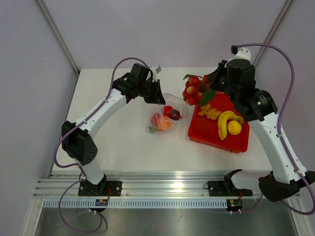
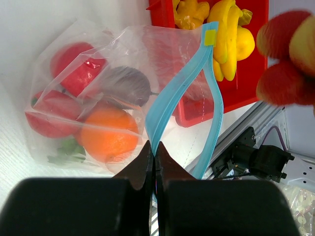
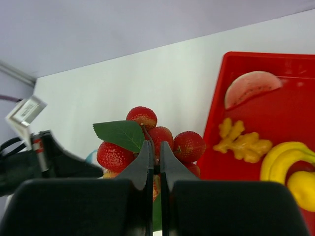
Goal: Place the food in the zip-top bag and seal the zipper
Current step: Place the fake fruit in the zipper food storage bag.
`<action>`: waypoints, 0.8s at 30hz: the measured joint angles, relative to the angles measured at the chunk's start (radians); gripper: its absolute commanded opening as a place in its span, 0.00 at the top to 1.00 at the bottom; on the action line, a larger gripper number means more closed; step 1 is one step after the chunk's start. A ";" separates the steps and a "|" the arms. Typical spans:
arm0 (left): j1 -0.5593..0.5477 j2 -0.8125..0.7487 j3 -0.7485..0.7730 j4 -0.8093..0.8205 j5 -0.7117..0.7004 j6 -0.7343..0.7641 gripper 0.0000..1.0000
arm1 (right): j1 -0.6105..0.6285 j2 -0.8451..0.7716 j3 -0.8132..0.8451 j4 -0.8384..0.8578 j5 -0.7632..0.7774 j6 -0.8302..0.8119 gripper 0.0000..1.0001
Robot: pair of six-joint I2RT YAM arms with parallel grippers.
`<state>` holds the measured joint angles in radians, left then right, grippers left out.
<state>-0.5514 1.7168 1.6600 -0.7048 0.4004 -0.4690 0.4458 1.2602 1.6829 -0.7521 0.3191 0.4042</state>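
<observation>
While left end effector (image 2: pixel 153 146) pinches zipper (image 2: pixel 172 98) | right end effector (image 3: pixel 153 146) grips raised berry cluster (image 3: pixel 188 146)

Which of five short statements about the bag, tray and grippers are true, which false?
The left gripper is shut on the light blue zipper strip of the clear crinkly plastic bag. True.
That bag is empty. False: an orange ball, among others, is inside.
The right gripper holds a red berry cluster with a green leaf. True.
The yellow toy bananas lie in the bag. False: those bananas lie in the red rectangular tray.
The zipper is sealed. False: its two sides stand apart.
</observation>
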 measured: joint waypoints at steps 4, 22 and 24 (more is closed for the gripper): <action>0.000 0.000 0.000 -0.001 0.000 0.000 1.00 | 0.029 -0.010 -0.008 0.009 -0.061 0.053 1.00; 0.000 0.000 0.000 -0.005 0.000 0.000 1.00 | 0.145 0.082 -0.140 0.121 -0.116 0.175 1.00; 0.000 0.000 0.000 -0.005 0.000 0.000 1.00 | 0.148 0.084 -0.176 0.146 -0.100 0.184 1.00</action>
<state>-0.5514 1.7164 1.6600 -0.7101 0.4004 -0.4690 0.5934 1.3437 1.5070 -0.6060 0.2195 0.5884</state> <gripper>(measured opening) 0.005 0.035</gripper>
